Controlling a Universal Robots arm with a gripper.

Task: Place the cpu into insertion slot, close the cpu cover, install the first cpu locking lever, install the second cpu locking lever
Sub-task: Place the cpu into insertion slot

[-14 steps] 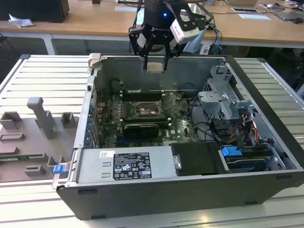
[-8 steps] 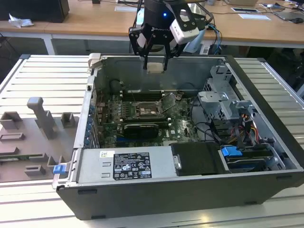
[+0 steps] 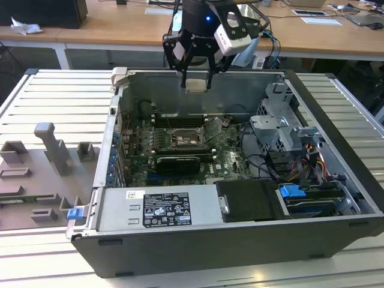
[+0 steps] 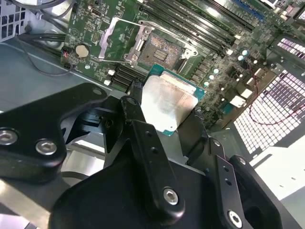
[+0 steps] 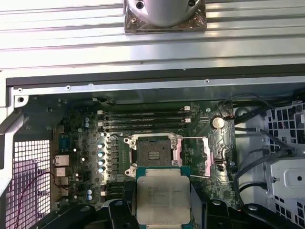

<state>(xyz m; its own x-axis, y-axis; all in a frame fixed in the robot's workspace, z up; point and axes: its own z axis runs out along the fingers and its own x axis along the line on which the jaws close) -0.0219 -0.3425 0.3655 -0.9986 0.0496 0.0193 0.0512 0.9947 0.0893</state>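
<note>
My gripper (image 3: 196, 83) hangs above the open computer case (image 3: 336, 150), shut on the cpu (image 3: 196, 85), a flat square chip with a pale silvery top. In both wrist views the cpu (image 4: 169, 102) (image 5: 163, 195) sits between the black fingers (image 4: 138, 119), above the green board and apart from it. The insertion slot (image 4: 159, 51) (image 5: 153, 153) (image 3: 185, 139) lies bare below, its dark centre exposed. The cpu cover (image 4: 116, 40) (image 5: 206, 155) is swung open to one side of the socket.
Long memory slots (image 5: 143, 119) run beside the socket. A long black card (image 3: 178, 162) lies across the board. A power supply block (image 3: 159, 210) fills the case's front, and a drive cage with cables (image 3: 282, 129) fills its side at the exterior view's right. Grey fixture blocks (image 3: 54, 150) stand outside.
</note>
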